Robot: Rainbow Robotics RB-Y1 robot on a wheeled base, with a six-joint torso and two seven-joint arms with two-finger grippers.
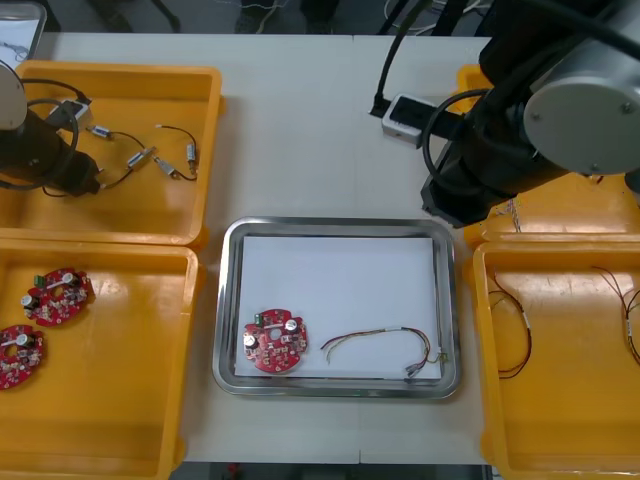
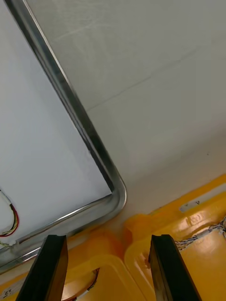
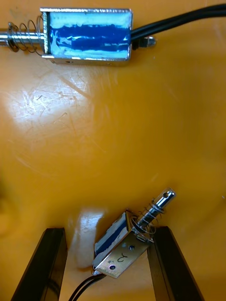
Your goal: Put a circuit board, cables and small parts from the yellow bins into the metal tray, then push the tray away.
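Released grippers: left (image 3: 108,231) straddles small metal part (image 3: 118,250) marked perhaps "2", right (image 2: 106,237) near tray (image 2: 100,160).

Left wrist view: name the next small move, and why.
Probably shut the open left gripper on the small silver metal part tilted between its fingers; the metal tray holds a round red circuit board and a red-yellow cable, no such part. Right gripper hangs open by the tray.

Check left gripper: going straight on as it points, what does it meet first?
Likely the small metal part lying between the open fingers of the left gripper, then the floor of the yellow bin under it. Depth is unclear.
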